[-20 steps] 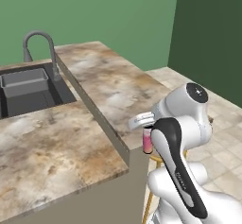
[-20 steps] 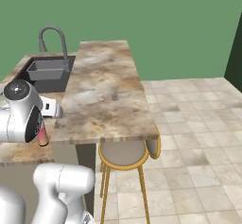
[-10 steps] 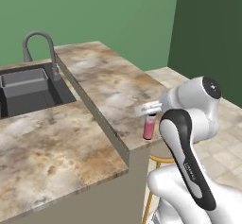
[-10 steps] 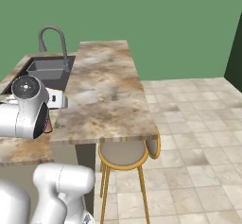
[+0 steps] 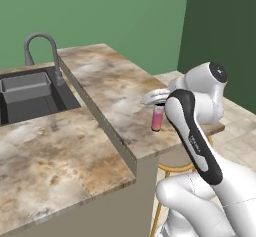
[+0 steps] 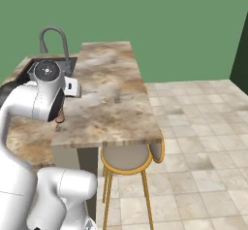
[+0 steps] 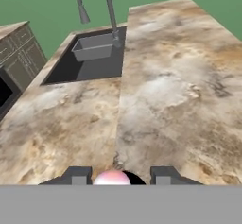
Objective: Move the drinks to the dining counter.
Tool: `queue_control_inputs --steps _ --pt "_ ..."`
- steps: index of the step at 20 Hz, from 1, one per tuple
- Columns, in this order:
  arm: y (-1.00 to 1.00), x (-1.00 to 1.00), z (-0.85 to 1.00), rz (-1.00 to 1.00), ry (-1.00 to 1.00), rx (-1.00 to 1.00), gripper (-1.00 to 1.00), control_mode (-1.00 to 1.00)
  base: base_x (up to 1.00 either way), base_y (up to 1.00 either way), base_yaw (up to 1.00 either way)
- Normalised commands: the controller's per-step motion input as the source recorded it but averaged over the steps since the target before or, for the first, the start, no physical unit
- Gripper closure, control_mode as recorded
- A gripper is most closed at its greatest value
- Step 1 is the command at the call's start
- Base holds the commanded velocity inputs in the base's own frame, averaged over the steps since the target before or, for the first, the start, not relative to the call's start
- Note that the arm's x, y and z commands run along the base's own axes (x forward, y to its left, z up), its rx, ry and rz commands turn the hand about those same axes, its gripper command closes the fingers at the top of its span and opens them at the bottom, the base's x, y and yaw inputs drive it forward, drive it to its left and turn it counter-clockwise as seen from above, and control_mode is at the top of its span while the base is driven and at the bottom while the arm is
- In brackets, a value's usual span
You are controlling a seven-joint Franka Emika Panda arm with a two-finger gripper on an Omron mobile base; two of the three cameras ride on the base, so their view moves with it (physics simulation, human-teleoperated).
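Gripper [image 7: 120, 175] is closed on the small pink bottle [image 5: 157, 118]. In the hand view the 2 dark finger tips [image 7: 78, 175] sit on each side of the round pink body, w/ a bit of the black cap just beside it. In the left base view the bottle hangs upright under the hand, over the near part of the dining counter [image 5: 112, 88]. Its bottom is still well above the stone. In the right base view just a bit of pink bottle peeks out under the big white arm joint, at the near left edge of the slab, not far from the stool [image 6: 127, 158] tucked under the overhang.

So drink no. 1 is not there yet. I think it still needs to go further over the counter and then down a good way, then the fingers let go. If they let go too early the slim bottle may tip, bc it is tall and thin.

The other 2 drinks are still to do, I guess. None stand on the dining counter, nor by the sink [image 5: 30, 88] and tap [image 5: 42, 48] on the lower counter [image 5: 55, 156]. So the task is early: one bottle on its way, 2 left to fetch
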Motion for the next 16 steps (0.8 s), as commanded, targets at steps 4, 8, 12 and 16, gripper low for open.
queue_control_inputs --steps 4,8,12,16 --pt "0.00 0.47 -0.03 0.00 0.02 0.00 1.00 -1.00 0.00 0.00 0.00" --pt "0.00 0.31 -0.27 0.00 0.00 0.00 1.00 -1.00 0.00 0.00 0.00" --pt "0.00 0.20 -0.36 0.00 -0.09 0.00 1.00 -1.00 0.00 0.00 0.00" --pt "0.00 0.13 -0.36 0.00 -0.09 0.00 1.00 -1.00 0.00 0.00 0.00"
